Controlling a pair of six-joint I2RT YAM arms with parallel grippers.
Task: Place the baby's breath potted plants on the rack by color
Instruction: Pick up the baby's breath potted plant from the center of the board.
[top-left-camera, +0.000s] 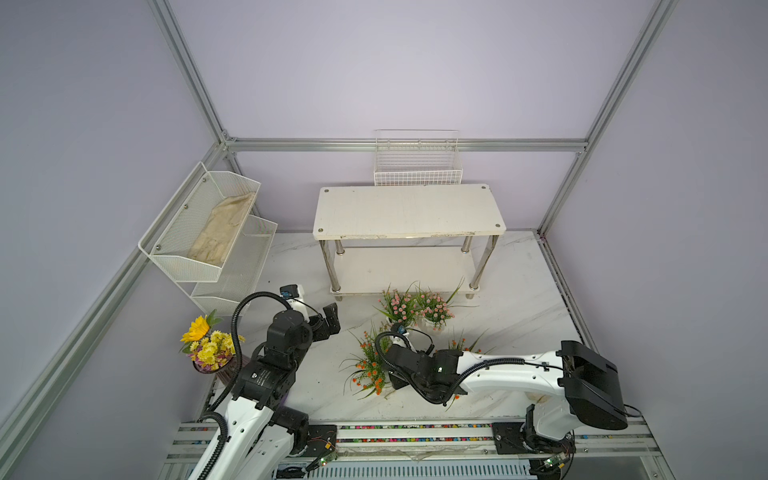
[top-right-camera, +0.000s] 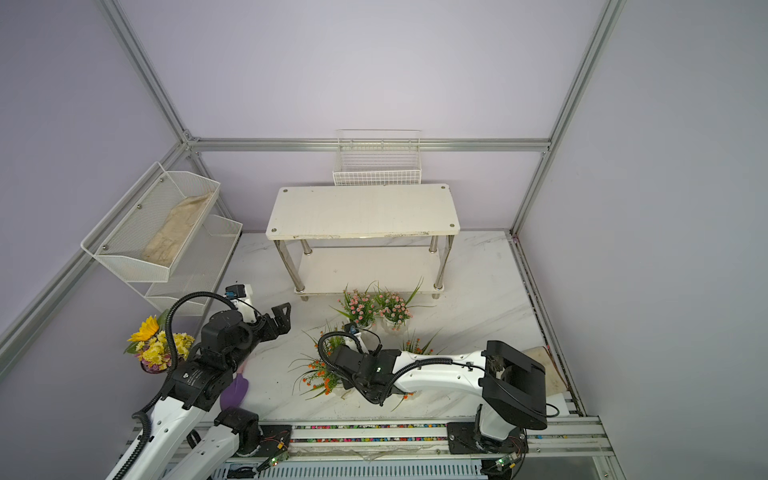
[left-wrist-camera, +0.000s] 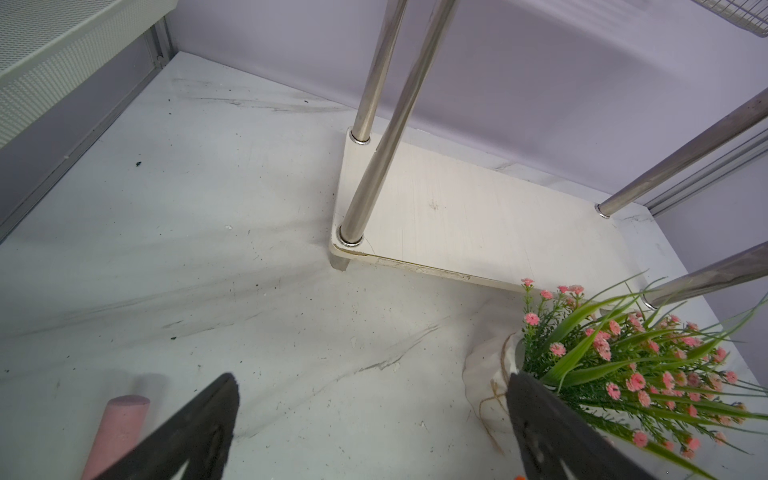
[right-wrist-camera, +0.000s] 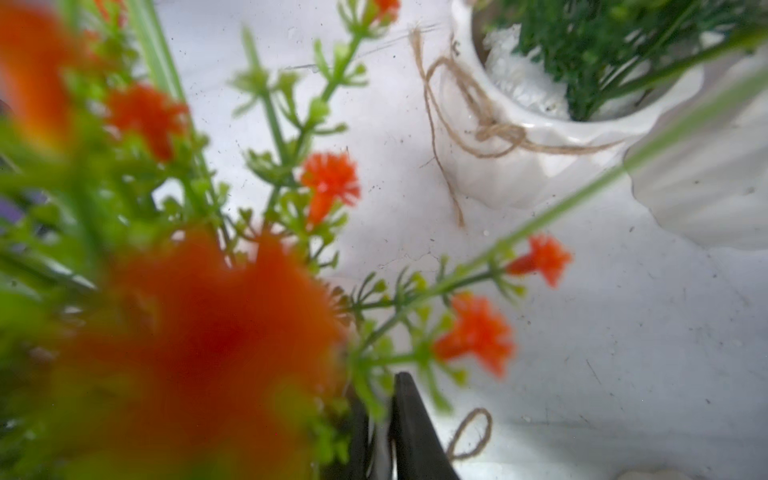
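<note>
Our right gripper (right-wrist-camera: 380, 395) is clamped shut low in an orange plant (top-left-camera: 368, 365) near the front edge of the table (top-left-camera: 519, 291); what it pinches is hidden. The rack (top-left-camera: 409, 210) lies toward the far edge, beyond 2 pink plants (top-left-camera: 401, 307). Our left gripper (left-wrist-camera: 372, 376) gapes empty.

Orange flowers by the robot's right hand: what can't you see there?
- Right wrist view: the orange plant's blurred blooms fill much of the picture's left half and hide what, if anything, the right gripper pinches.
- Both top views: the right arm covers the other orange plant almost fully, pot included.
</note>
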